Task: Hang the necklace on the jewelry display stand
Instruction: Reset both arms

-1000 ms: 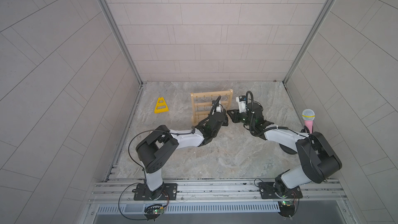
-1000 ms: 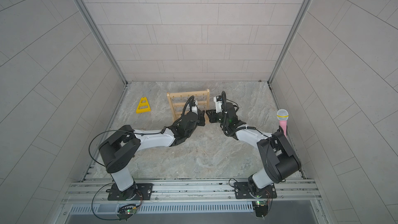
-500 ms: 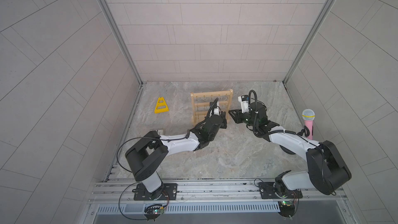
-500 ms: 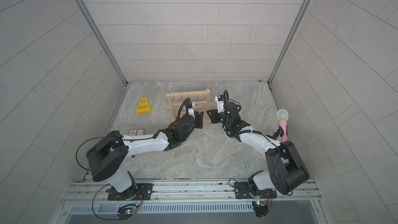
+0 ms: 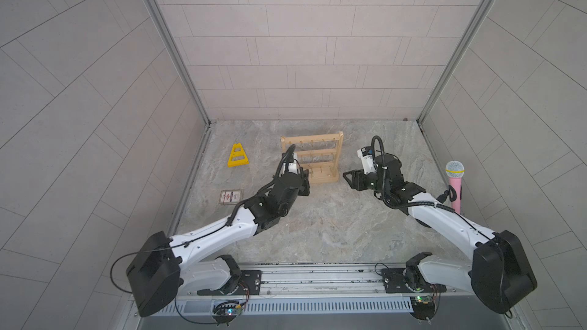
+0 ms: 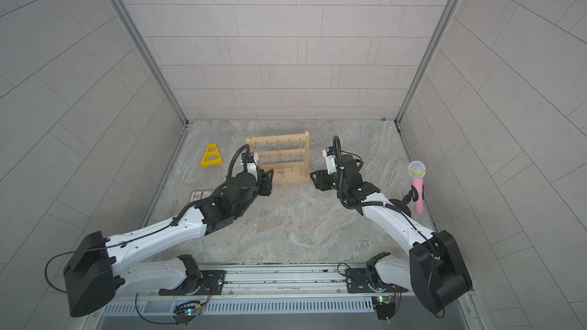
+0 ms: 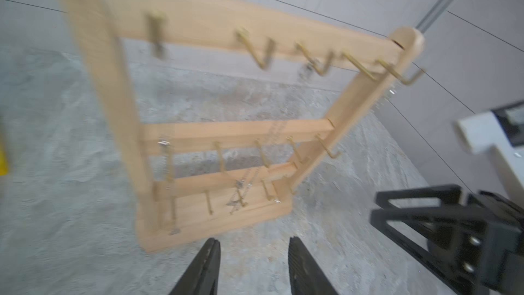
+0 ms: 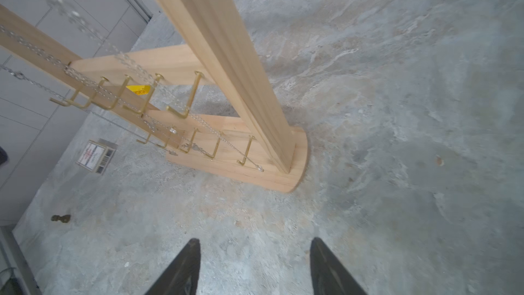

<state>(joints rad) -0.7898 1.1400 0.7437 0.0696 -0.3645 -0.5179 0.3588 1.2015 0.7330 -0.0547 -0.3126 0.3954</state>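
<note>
The jewelry display stand (image 5: 313,157) (image 6: 279,160), a pale wooden rack with brass hooks, stands upright at the back middle of the floor. The necklace (image 7: 239,194), a thin silver chain, hangs from the rack's hooks down toward the base, and its links also cross the bars (image 8: 37,49) in the right wrist view. My left gripper (image 5: 305,182) (image 7: 253,241) is open and empty just in front of the stand's left end. My right gripper (image 5: 347,179) (image 8: 255,240) is open wide and empty, off the stand's right end (image 8: 295,166). Neither touches the stand.
A yellow triangular frame (image 5: 237,156) sits left of the stand, and a small printed card (image 5: 231,197) lies near the left wall. A pink microphone (image 5: 455,185) stands upright by the right wall. A tiny brass piece (image 8: 61,218) lies on the stone floor.
Both grippers were shut close together at the stand's front. Both have opened and drawn back from the stand, the left one leftward and the right one rightward.
</note>
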